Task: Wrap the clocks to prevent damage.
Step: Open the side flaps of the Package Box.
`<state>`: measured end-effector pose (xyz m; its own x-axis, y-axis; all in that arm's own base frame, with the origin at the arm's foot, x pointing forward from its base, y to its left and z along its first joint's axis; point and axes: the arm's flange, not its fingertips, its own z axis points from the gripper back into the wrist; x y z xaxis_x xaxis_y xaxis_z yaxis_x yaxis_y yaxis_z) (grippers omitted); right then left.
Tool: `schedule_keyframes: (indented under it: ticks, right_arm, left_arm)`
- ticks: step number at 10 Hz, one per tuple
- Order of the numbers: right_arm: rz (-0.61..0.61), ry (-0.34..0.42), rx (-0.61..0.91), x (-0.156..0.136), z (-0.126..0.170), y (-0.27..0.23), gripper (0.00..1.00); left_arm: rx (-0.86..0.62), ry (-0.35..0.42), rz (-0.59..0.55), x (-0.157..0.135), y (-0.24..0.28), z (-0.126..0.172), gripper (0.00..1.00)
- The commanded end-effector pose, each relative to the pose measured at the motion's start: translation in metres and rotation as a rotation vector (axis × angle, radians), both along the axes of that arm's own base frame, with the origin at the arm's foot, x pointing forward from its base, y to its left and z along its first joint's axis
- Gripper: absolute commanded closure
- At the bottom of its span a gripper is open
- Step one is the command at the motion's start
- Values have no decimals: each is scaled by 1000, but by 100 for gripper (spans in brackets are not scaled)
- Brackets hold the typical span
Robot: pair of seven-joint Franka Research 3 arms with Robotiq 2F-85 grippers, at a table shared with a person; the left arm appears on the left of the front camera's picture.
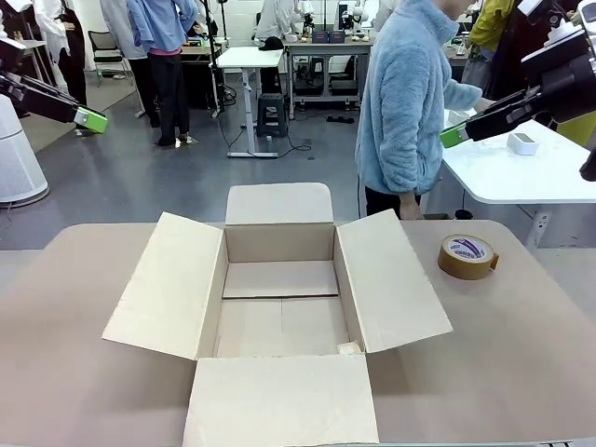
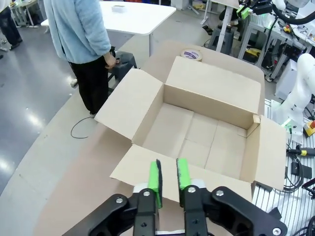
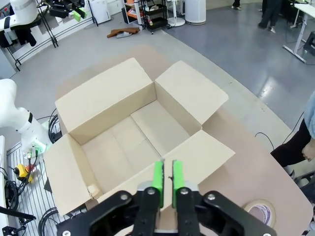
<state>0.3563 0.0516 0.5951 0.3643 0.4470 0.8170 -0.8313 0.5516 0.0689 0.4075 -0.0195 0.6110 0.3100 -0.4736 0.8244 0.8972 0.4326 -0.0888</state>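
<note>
Clocks' likely home, the open brown cardboard box [image 1: 279, 244] at tabletop centre, lies midway between the black, green-padded left gripper [image 1: 93, 119] and right gripper [image 1: 453, 137], both nearly shut and empty.

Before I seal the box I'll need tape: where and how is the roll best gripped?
Probably the ring wall, from straight above. The roll lies flat on the table right of the box, hole up, so one jaw can drop into the core and the other outside.

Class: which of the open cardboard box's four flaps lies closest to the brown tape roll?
The flap on the robot's right side, which spreads toward the tape roll; the other three flaps lie farther from it.
</note>
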Motion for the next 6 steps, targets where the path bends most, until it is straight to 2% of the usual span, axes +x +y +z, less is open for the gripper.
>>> schedule_keyframes:
  ticks: [1,5,6]
  right_arm:
    - [4,-5,-2,0,-4,-1,100]
    - [6,1,-30,-3,-3,2,100]
    - [-78,23,-85,-5,-6,13,100]
  left_arm:
    - [-15,19,4,2,1,4,100]
    - [-3,25,19,1,1,6,100]
    - [44,113,102,3,-6,6,100]
